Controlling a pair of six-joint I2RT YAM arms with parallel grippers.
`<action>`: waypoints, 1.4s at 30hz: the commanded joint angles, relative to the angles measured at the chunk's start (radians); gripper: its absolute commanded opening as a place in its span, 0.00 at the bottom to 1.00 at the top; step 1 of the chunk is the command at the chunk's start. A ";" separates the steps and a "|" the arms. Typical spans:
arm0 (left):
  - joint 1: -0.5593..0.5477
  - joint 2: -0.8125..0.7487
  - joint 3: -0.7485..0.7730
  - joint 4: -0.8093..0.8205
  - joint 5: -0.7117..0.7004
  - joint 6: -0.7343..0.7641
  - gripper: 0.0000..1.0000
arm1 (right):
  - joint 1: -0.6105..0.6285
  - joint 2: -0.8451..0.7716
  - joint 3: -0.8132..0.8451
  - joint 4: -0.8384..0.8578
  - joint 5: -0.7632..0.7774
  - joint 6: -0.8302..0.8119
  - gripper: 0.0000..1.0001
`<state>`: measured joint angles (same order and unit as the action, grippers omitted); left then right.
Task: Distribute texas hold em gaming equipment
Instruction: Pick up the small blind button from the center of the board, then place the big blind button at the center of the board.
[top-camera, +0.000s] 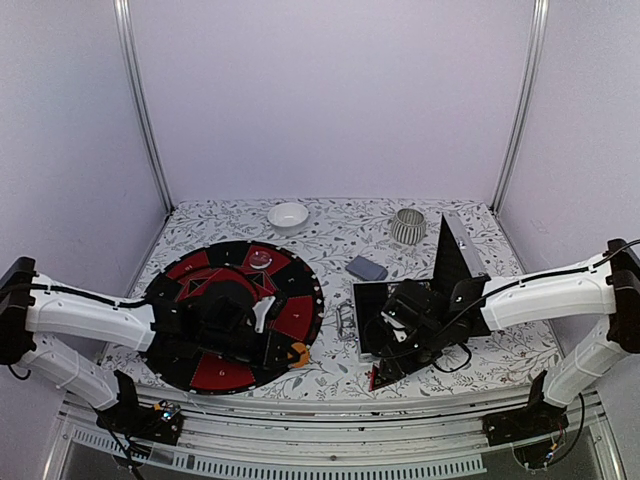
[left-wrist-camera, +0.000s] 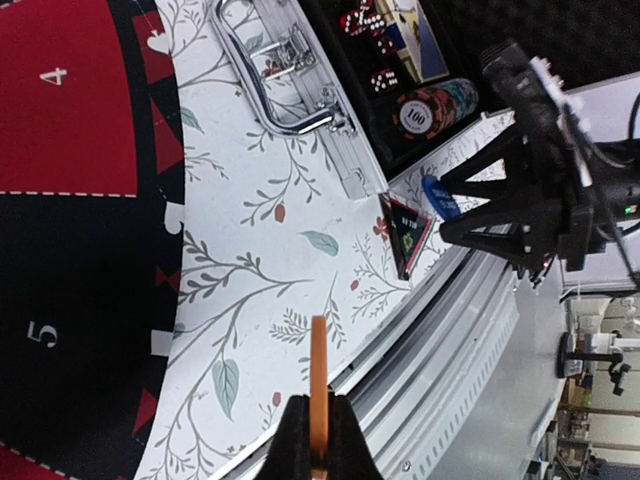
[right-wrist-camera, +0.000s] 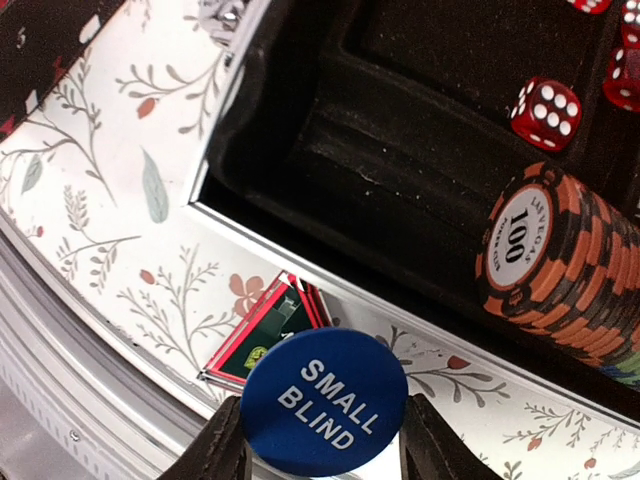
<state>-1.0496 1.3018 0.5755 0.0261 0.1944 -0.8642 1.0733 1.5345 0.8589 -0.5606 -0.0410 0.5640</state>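
left fingers (left-wrist-camera: 292, 445) clamped tight on orange disc (left-wrist-camera: 318, 375) edge-on, right fingers (right-wrist-camera: 226, 448) half-closed pinching blue small-blind disc (right-wrist-camera: 325, 405) by its rim, likely for carrying both to mat (top-camera: 215, 372) seats.

We show a white table (top-camera: 330, 235) printed with grey-green leaves and small rust-red buds. The round board (left-wrist-camera: 60, 110) alternates red and black sectors, with white numerals. The blue disc (right-wrist-camera: 324, 402) bears white lettering, "SMALL BLIND"; the orange disc (left-wrist-camera: 318, 380) appears edge-on. The poker chips (right-wrist-camera: 560, 270) are striped orange and black around a white centre. We note red dice (right-wrist-camera: 546, 112) with white pips, a red-edged, dark-faced triangular marker (right-wrist-camera: 268, 335), a black-lined case (right-wrist-camera: 400, 150), a white bowl (top-camera: 288, 214), a ribbed grey cup (top-camera: 407, 226) and grey-blue cards (top-camera: 366, 267).
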 joint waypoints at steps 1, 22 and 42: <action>-0.056 0.088 0.075 0.028 0.006 0.027 0.00 | 0.004 -0.059 -0.010 -0.010 -0.003 -0.002 0.32; -0.135 0.743 0.557 0.163 0.363 0.119 0.00 | 0.004 -0.267 0.028 -0.109 0.043 -0.010 0.31; -0.088 0.709 0.462 0.286 0.374 0.042 0.00 | 0.003 -0.256 0.032 -0.102 0.037 -0.012 0.31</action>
<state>-1.1580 2.0602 1.0874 0.2180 0.5365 -0.7845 1.0733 1.2888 0.8612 -0.6655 -0.0097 0.5571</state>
